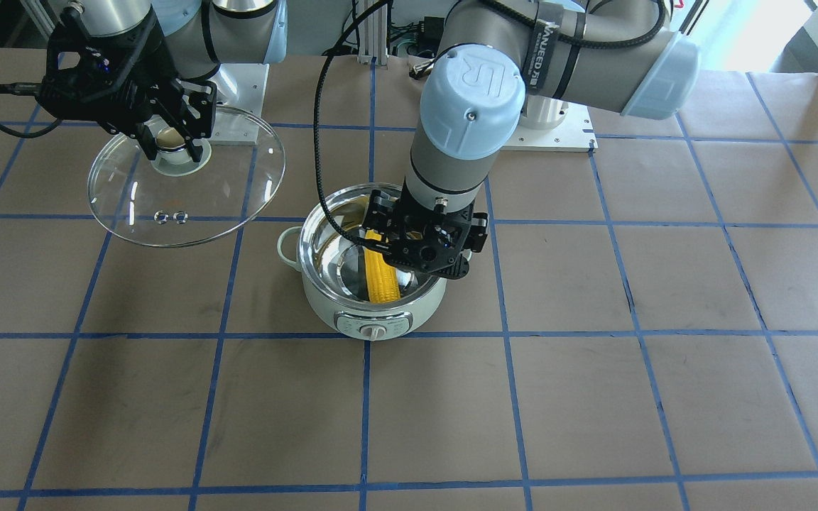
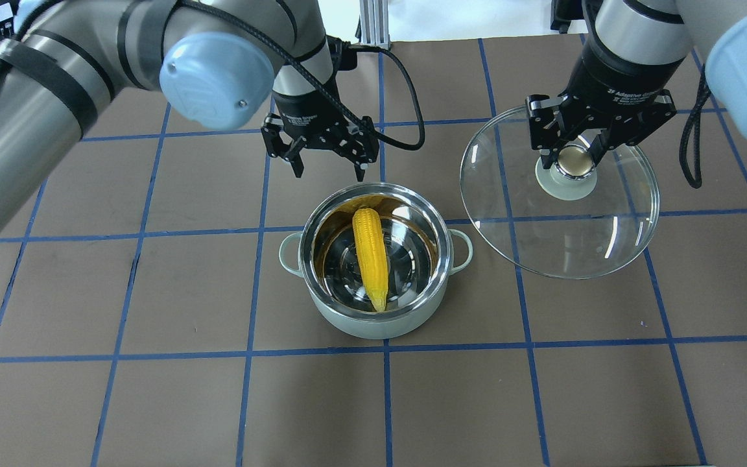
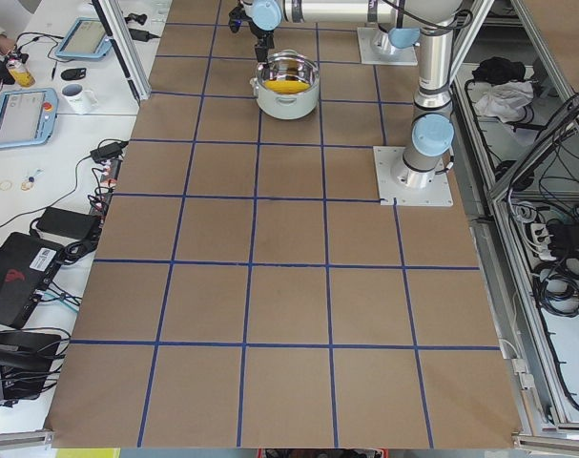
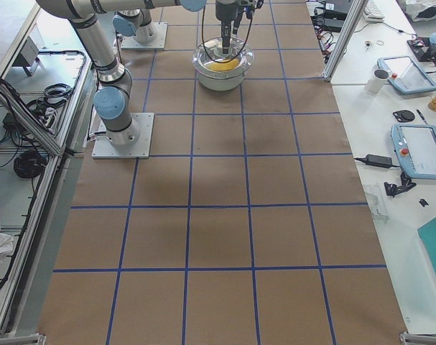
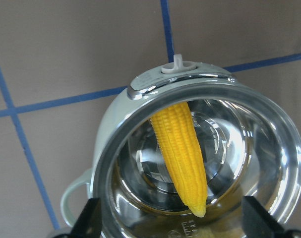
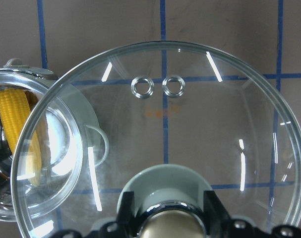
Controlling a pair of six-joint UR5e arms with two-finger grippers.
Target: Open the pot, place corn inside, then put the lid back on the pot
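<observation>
The pale green pot (image 2: 347, 324) stands open near the table's middle. The yellow corn (image 2: 371, 256) lies inside it, leaning on the steel wall, tapered end toward the robot. My left gripper (image 2: 329, 174) is open and empty, hovering above the pot. Its fingers (image 5: 88, 220) frame the corn (image 5: 180, 153) in the left wrist view. My right gripper (image 2: 573, 162) is shut on the knob of the glass lid (image 2: 561, 233) and holds it tilted in the air to the right of the pot. The lid (image 6: 200, 124) and the corn (image 6: 11, 111) also show in the right wrist view.
The table is covered in brown paper with a blue tape grid (image 2: 386, 402). The arms' white base plates (image 1: 558, 135) sit at the robot side. Side benches with tablets and a mug (image 3: 77, 95) lie beyond the table's far edge.
</observation>
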